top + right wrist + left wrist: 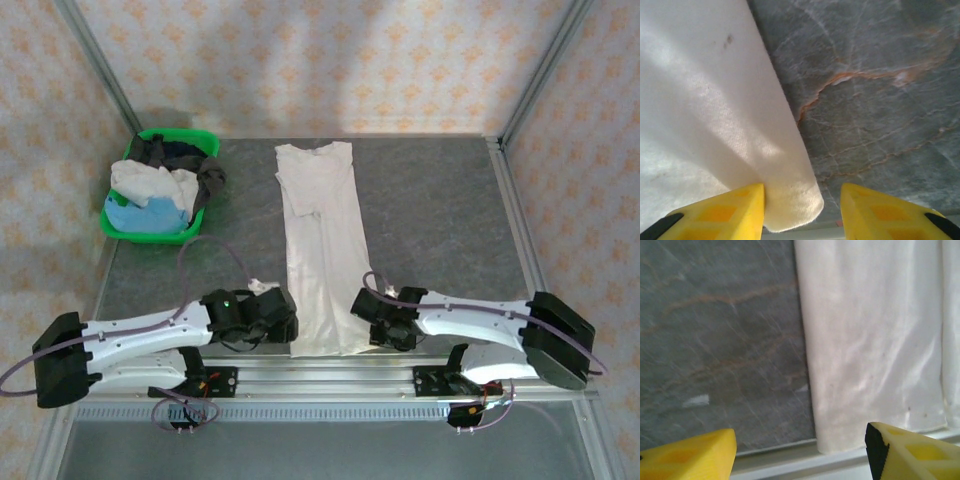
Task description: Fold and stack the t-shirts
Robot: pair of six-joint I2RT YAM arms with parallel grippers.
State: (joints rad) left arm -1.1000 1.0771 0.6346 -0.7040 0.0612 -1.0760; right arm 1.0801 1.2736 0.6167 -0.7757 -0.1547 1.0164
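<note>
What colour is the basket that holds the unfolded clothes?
Green. The basket shows best in the top external view.

I see the t-shirt (322, 250) lying lengthwise down the middle of the table (440, 220); the basket (150, 237) sits far left, holding more shirts (150, 190); my left gripper (285, 315) and right gripper (362, 310) flank its near end.

We read no words, numbers, brands or signs anywhere. The wallpaper (300, 60) at twelve o'clock bears a repeating ornament, with no letters in it. The white t-shirt (322, 250) laid out in the middle shows a few dark specks toward its six o'clock end, too small for us to tell as print.
</note>
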